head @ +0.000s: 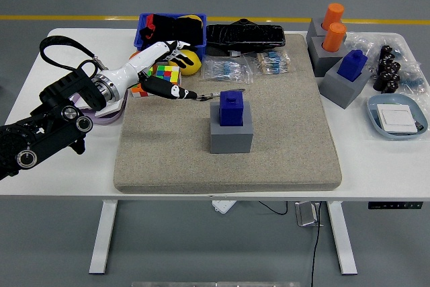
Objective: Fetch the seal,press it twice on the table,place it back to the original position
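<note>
A blue seal (232, 107) stands upright in a grey block holder (230, 134) in the middle of the beige mat (282, 152). My left hand (173, 72) reaches in from the left over the mat's far left corner, fingers spread and holding nothing. It is to the left of the seal and apart from it. A second blue seal (351, 64) sits in a grey holder (343, 87) at the right. My right arm is out of view.
Two colourful cubes (163, 74), a lemon (190, 60) and a blue bin (172, 28) lie under and behind my left hand. A purple dish (115, 113), a small clip (208, 95), bagged parts (250, 66), orange seals (332, 26) and a blue dish (398, 117) surround the mat.
</note>
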`<control>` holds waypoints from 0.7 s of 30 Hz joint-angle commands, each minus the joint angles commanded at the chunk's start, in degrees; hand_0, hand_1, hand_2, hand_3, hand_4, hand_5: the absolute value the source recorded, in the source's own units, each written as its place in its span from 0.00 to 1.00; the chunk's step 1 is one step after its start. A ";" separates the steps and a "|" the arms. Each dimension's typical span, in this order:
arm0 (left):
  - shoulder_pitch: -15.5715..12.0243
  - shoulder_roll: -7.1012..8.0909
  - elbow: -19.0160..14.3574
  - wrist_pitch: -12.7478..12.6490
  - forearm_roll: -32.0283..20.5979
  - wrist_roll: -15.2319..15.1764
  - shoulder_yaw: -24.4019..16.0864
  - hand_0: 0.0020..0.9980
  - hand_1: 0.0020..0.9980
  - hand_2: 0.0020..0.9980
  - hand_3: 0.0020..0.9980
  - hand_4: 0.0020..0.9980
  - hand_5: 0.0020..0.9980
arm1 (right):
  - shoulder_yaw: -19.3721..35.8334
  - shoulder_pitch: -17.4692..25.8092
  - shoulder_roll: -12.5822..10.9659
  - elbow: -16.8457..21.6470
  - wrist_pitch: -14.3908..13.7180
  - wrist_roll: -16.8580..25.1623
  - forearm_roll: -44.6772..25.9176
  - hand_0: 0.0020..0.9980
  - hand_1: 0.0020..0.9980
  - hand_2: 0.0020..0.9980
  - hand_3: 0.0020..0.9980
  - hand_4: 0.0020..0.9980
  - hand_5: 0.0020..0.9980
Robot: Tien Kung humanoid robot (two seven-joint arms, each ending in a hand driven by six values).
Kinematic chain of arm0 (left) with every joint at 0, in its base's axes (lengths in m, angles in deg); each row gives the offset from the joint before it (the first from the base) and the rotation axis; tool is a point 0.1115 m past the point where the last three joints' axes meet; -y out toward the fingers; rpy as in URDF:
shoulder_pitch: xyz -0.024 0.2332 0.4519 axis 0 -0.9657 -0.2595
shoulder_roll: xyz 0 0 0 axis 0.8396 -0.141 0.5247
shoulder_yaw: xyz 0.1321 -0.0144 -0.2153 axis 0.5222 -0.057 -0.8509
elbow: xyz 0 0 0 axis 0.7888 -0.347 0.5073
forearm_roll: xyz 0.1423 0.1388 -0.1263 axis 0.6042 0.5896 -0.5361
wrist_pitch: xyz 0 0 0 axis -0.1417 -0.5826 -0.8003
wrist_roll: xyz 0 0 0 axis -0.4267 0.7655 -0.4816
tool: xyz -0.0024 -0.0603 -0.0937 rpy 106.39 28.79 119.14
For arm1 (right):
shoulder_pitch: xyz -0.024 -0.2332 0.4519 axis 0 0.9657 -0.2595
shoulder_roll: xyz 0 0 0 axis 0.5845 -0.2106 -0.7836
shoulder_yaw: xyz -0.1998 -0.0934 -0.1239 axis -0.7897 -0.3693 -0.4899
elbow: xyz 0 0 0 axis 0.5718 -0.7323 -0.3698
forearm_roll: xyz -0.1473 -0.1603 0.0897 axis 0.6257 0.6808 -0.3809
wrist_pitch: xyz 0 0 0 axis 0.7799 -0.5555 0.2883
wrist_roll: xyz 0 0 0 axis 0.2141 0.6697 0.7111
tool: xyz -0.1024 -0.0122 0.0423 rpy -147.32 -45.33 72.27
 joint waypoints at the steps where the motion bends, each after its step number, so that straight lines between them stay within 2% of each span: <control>1: -0.02 -0.25 0.11 0.04 -0.02 0.04 0.13 0.82 0.67 0.67 0.83 1.00 0.11 | 0.03 -0.01 0.00 0.01 0.01 0.01 0.01 0.84 0.78 0.78 0.75 0.83 0.52; 7: -0.04 -2.08 0.85 -0.12 -0.18 -0.01 1.84 0.83 0.66 0.67 0.83 1.00 0.10 | 0.16 -0.10 -0.21 0.14 0.10 0.06 -0.02 0.85 0.78 0.78 0.75 0.83 0.52; 21: 0.07 -5.16 1.72 -0.72 0.46 0.62 3.68 0.82 0.68 0.67 0.81 1.00 0.10 | -0.08 -0.11 -0.04 0.23 0.18 0.01 0.06 0.85 0.78 0.78 0.75 0.84 0.52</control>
